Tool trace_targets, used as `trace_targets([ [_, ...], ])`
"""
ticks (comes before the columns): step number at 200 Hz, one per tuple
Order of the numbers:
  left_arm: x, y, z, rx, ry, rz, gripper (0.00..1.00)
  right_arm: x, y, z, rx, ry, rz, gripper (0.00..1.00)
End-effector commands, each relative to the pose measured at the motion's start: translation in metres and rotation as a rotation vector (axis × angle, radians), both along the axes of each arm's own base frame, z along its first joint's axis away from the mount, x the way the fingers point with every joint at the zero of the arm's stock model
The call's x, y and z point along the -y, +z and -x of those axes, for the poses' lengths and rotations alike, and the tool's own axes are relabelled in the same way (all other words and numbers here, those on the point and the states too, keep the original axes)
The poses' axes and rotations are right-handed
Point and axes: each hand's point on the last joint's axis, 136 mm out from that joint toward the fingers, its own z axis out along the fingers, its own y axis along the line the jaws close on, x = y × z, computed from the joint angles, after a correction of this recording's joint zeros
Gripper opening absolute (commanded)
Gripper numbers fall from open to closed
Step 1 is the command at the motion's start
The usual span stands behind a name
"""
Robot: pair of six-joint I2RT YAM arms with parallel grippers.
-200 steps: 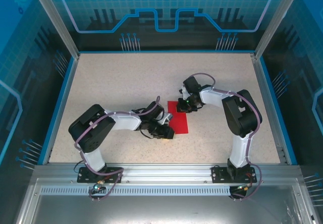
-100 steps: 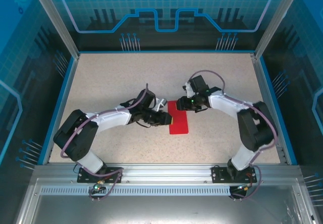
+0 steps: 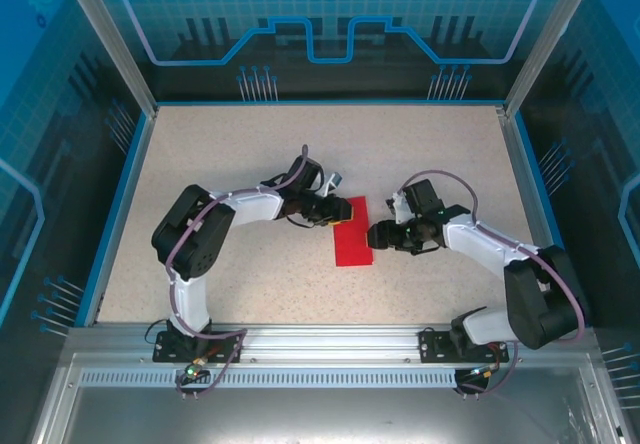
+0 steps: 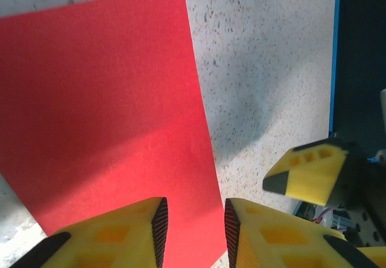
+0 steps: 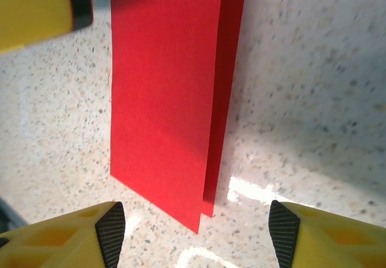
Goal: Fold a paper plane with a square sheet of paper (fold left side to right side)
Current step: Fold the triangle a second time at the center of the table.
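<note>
Paper (image 3: 352, 239), folded into a strip, is lying flat on the bench (image 3: 230, 164), its long axis running near to far. Left hand (image 3: 341, 210) is sitting over the far end, fingers slightly parted, gripping nothing. Right hand (image 3: 377, 236) is hanging just beside the right long edge, gaping empty.

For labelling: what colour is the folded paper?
The paper is plain bright red; right wrist view shows it best.

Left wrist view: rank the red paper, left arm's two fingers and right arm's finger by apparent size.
1. square sheet of paper
2. left arm's fingers: the pair look alike, and nearness to the camera inflates them
3. right arm's finger
</note>
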Motion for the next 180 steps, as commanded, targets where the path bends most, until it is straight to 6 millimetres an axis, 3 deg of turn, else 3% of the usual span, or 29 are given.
trace_targets([
  [1, 0.000, 0.011, -0.007, 0.034, 0.015, 0.022, 0.34, -0.013, 0.011, -0.003, -0.029, -0.003, -0.143, 0.65],
  [65, -0.022, 0.028, 0.012, 0.117, 0.041, 0.003, 0.40, -0.024, -0.010, -0.037, -0.099, -0.030, -0.184, 0.58],
  [118, -0.027, 0.045, 0.035, 0.224, 0.008, -0.040, 0.45, -0.035, -0.016, -0.062, -0.111, -0.034, -0.220, 0.51],
  [152, -0.023, 0.057, 0.065, 0.340, -0.075, -0.104, 0.55, -0.037, -0.013, -0.081, -0.098, -0.037, -0.237, 0.34],
  [180, -0.008, 0.055, 0.098, 0.419, -0.184, -0.193, 0.63, -0.036, -0.005, -0.083, -0.111, -0.039, -0.271, 0.19],
])
